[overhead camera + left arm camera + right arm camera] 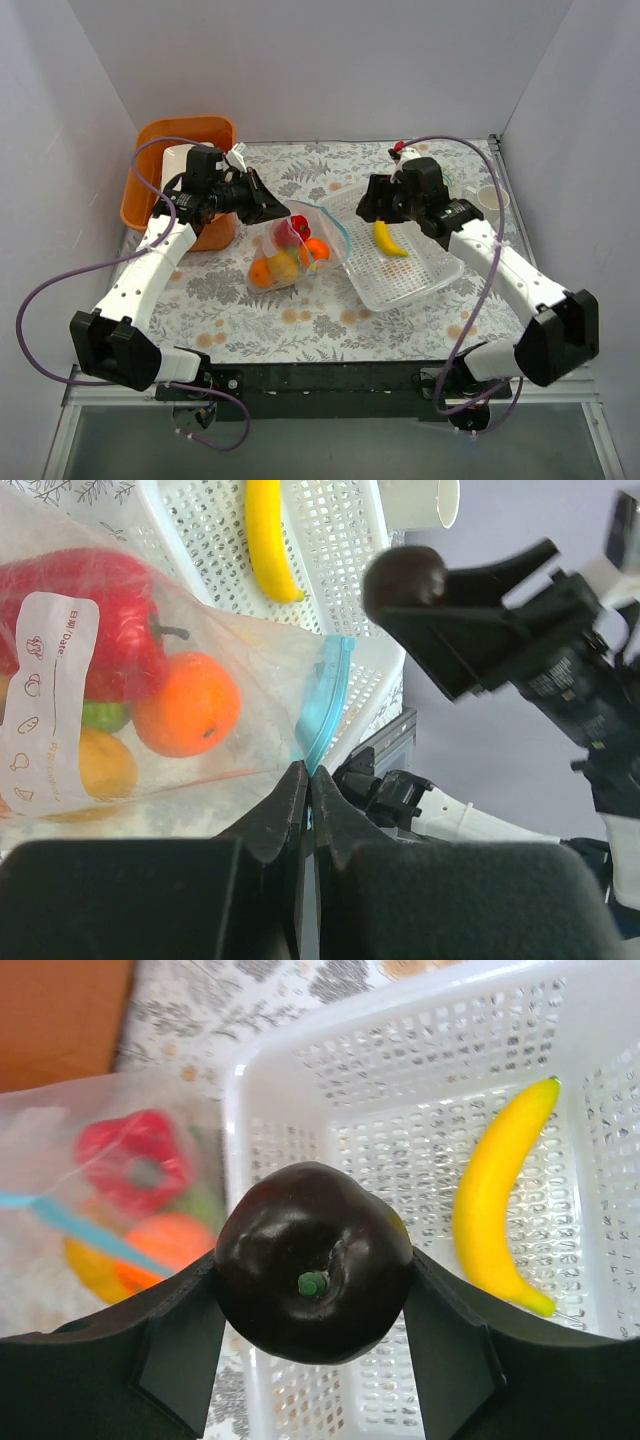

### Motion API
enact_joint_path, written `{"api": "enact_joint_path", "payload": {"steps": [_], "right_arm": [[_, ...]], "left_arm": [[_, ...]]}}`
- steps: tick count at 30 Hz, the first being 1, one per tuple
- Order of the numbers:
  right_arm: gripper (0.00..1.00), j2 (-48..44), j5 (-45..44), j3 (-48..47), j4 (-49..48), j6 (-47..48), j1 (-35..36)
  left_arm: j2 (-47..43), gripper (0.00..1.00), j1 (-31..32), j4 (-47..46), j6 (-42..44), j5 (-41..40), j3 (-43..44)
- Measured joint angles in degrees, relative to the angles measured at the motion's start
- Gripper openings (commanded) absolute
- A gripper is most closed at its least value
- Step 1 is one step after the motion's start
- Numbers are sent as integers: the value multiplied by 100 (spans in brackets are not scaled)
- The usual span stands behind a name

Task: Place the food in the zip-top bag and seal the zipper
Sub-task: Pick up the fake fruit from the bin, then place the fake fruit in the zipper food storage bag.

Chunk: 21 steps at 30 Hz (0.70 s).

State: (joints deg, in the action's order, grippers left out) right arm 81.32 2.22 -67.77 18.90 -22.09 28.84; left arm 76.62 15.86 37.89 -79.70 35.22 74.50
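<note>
Floral-cloth table [300, 315], white walls on three sides, orange bin [150, 190] behind the left arm.

Progress, judged from the layout: more than half loaded, not sealed.
- white basket [400, 285] sits below and beyond the right gripper [312, 1300]. Only the banana [500, 1200] is left in it, off to that gripper's right in the wrist view.
- zip-top bag [240, 680] lies between the two grippers, mouth gaping toward the basket. The left gripper [308, 775] holds it up by its edge.
- Inside the bag: red pepper piece [90, 610], orange [185, 705], second orange [262, 272], lemon piece [105, 765], green ball [105, 717].
- To do: drop in the dark purple ball [300, 1230], fetch the banana, close the zipper [325, 695].

Tools:
- Right: jaws spread to ball width, clamped on the dark purple ball, stem end facing the wrist camera. It hangs over the basket's near edge, short of the bag mouth.
- Left: jaws pinched fully together on the clear plastic, just under the end of the blue zipper strip. Nothing else is in them.

Risk as I read it: the mouth is held at one point only, so it could sag when the ball goes in.
</note>
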Motion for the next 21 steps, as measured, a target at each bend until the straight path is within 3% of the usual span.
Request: {"api": "enact_joint_path", "payload": {"steps": [5,11,19,21], "right_arm": [[31,-887,79,131,-31,-190,310],[32,-1045,125,275,-168,-474,942],[33,-98,160,184,-299,-632,1464],[40,190,162,74,-319,-629,1539]], "left_arm": [[35,0,0,-39,-2,4,2],[184,0,0,-118,-7,46,2],[186,0,0,-197,-17,111,2],[186,0,0,-195,-17,122,2]]}}
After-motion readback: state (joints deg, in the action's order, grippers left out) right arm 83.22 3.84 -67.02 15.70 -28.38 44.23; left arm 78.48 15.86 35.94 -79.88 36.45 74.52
